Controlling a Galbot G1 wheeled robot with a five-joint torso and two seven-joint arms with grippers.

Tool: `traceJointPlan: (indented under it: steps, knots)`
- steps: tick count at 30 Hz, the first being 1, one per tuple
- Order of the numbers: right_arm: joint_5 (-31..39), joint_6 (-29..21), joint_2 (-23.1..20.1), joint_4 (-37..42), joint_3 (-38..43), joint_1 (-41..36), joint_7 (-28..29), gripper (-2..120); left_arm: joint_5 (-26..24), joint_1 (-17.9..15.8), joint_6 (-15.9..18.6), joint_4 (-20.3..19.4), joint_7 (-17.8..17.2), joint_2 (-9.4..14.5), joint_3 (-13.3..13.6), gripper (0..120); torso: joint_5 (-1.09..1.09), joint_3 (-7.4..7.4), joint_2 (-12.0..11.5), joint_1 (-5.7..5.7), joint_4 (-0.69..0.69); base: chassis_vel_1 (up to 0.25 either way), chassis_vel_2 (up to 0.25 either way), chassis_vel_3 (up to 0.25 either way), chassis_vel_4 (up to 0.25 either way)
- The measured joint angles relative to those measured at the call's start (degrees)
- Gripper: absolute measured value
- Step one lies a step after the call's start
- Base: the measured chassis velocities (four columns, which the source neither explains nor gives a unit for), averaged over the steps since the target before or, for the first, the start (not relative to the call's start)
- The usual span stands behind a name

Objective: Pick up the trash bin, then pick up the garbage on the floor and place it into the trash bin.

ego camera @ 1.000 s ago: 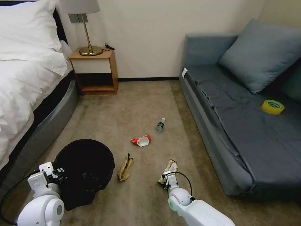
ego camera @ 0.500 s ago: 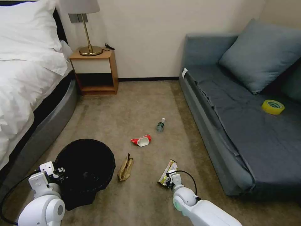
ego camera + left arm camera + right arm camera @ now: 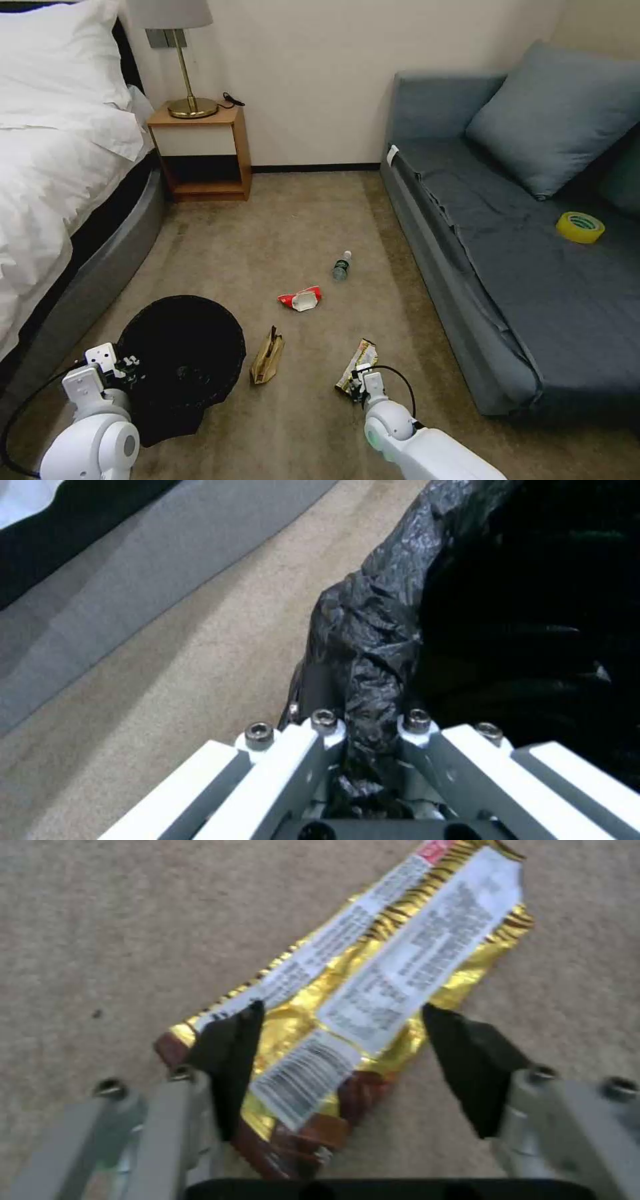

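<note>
While left pincer (image 3: 363,780) grips the bin (image 3: 183,353) lower left, right pincer (image 3: 340,1060) is opening wide around the wrapper (image 3: 353,1005), so a grab looks close.

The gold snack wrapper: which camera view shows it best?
The right wrist view: the gold snack wrapper lies flat on the carpet, print readable, between the open fingers of the right hand. The head view shows it small, its near end hidden by that hand. The left wrist view shows the trash bin instead.

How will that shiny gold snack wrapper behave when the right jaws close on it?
The creased gold foil snack wrapper lies flat on the beige carpet, so it is probably floppy and very light. Its glossy film may slip or crumple between the open right gripper.
</note>
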Motion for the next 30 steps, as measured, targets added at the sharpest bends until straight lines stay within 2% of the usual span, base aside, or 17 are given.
traceJointPlan:
  steps: [8, 14, 23, 27, 30]
  knots:
    - [-1.45, 1.16, 2.61, -5.55, -1.31, 1.88, -0.54, 99, 0.01, 0.14, -0.05, 0.06, 0.05, 0.12, -0.27, 3, -0.01, 0.00, 0.00, 0.00, 0.00, 0.000, 0.000, 0.000, 0.000]
    - [-1.62, 1.30, 3.15, -6.41, -1.47, 2.23, -0.83, 100, 0.01, 0.09, -0.08, 0.07, 0.07, 0.16, -0.36, 3, -0.01, 0.00, 0.00, 0.00, 0.00, 0.000, 0.000, 0.000, 0.000]
    - [-1.88, 1.49, 3.22, -6.22, -1.49, 1.85, -1.30, 82, 0.06, 0.02, -0.11, 0.07, 0.08, -0.02, -0.31, 3, 0.00, -0.01, 0.01, 0.00, 0.00, 0.000, 0.000, 0.000, 0.000]
    - [-2.36, 1.54, 3.31, -6.54, -1.44, 1.60, -1.74, 67, 0.16, 0.29, -0.23, -0.04, 0.09, -0.09, -0.30, 3, 0.02, -0.01, 0.02, -0.01, 0.02, 0.000, 0.000, 0.000, 0.000]
    - [-2.70, 1.56, 3.33, -6.71, -1.42, 1.43, -1.93, 60, 0.19, 0.37, -0.28, -0.10, 0.09, -0.10, -0.32, 3, 0.03, -0.01, 0.02, -0.01, 0.03, 0.000, 0.000, 0.000, 0.000]
